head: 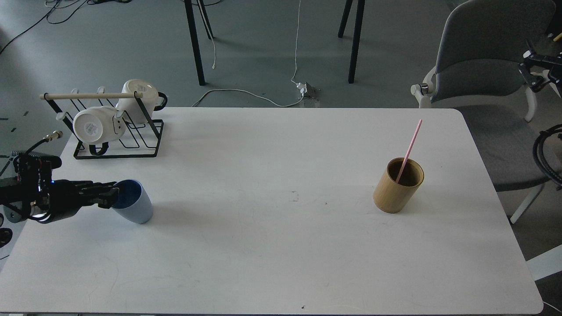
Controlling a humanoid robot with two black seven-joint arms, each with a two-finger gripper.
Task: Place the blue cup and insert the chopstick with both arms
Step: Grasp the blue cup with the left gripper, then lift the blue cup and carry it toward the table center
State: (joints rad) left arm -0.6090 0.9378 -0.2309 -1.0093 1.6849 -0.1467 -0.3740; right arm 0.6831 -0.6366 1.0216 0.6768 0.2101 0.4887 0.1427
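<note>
Reaching in from the left edge, the left pincer [112,196] sits at the rim of the blue cup [133,202], its dark fingers clamped on the near wall with one tip just inside the darker blue mouth. The cup stands on the white tabletop [263,245] near its left side, tilted so the mouth leans toward the arm. Behind it, at the far left corner, a black wire rack [131,145] carries two white mugs [94,125] lying on their sides under a pale wooden rod [88,95].

Well apart, over on the right half of the tabletop, a tan bamboo holder [397,188] stands upright. The pink chopstick [412,145] rests inside it, leaning up and to the right, with its upper end rising well above the rim.

No right arm or right pincer shows anywhere over the tabletop. Beyond the far right corner stands a grey chair [483,57], and white cables [246,92] trail across the grey floor behind the tabletop.
</note>
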